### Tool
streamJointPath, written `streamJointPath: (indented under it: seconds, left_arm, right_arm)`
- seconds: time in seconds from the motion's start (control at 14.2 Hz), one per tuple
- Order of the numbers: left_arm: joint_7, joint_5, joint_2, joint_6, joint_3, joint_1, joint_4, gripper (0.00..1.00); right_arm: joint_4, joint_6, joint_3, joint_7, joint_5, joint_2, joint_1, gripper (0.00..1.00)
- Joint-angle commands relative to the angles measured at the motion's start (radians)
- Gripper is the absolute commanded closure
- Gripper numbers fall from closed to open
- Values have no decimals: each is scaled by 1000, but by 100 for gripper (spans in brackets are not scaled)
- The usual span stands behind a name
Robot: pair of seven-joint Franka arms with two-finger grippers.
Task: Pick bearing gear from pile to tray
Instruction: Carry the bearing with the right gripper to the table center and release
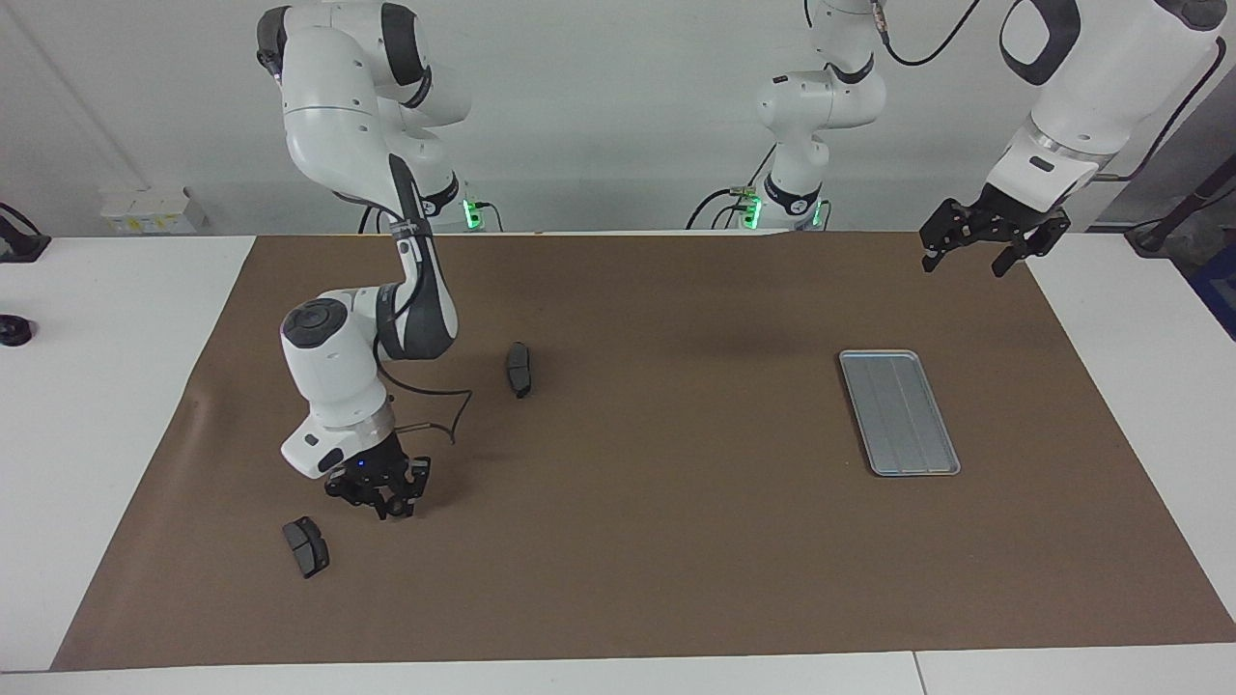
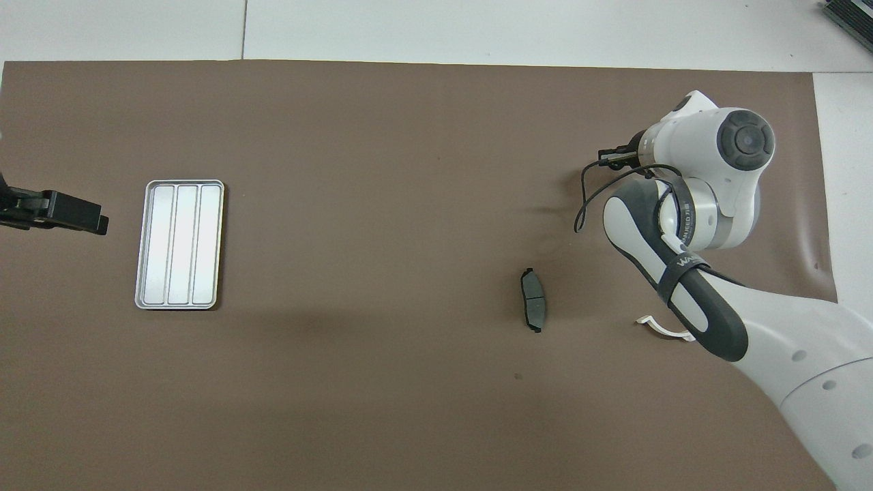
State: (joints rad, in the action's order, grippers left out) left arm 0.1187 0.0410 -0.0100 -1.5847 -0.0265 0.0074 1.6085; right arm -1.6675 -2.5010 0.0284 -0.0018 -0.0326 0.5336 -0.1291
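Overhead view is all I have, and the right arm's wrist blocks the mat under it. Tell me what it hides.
Observer: A second dark pad lies flat on the mat, farther from the robots than the pad you can see.
Operator: Give me the right gripper's place.
Observer: The right gripper is low over bare mat beside that second dark pad, not over it.
Operator: Now the left gripper. I see only part of it.
Observer: The left gripper waits raised near the tray, fingers open and holding nothing.
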Motion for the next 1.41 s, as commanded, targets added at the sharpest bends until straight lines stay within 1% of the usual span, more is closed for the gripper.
streamJointPath:
  seconds: [0.0,0.14,0.28,0.56,0.77,0.98,1.12,1.19,1.27,1.34]
  left_arm:
    - [-4,4,-24,2,-1,5,27,0]
    - [-4,4,-24,2,-1,5,27,0]
    - [-4,4,-25,2,-1,5,27,0]
    - [-4,4,-25,2,-1,5,27,0]
    - [-4,4,-24,2,-1,5,27,0]
    - [-4,4,-25,2,-1,5,27,0]
    - [-4,4,-24,2,-1,5,27,0]
    - [-4,4,-24,2,-1,5,27,0]
    - [-4,4,-25,2,-1,5,27,0]
    - [-4,4,-25,2,-1,5,27,0]
  right_arm:
    - [92,45,-4,121,-18,6,-81,86]
    - [115,30,-4,215,-12,9,-154,86]
    - [115,21,-4,273,-12,9,-220,86]
    - [115,-67,-4,405,-4,29,-352,86]
    - [114,-145,-4,445,-3,61,-452,86]
    - [115,-154,-2,537,-4,89,-536,86]
    - [114,-148,-2,589,8,91,-572,86]
    - [109,-147,-2,615,8,91,-589,82]
    - [104,-142,-2,644,10,91,-607,59]
    - [103,-141,-1,655,11,89,-615,40]
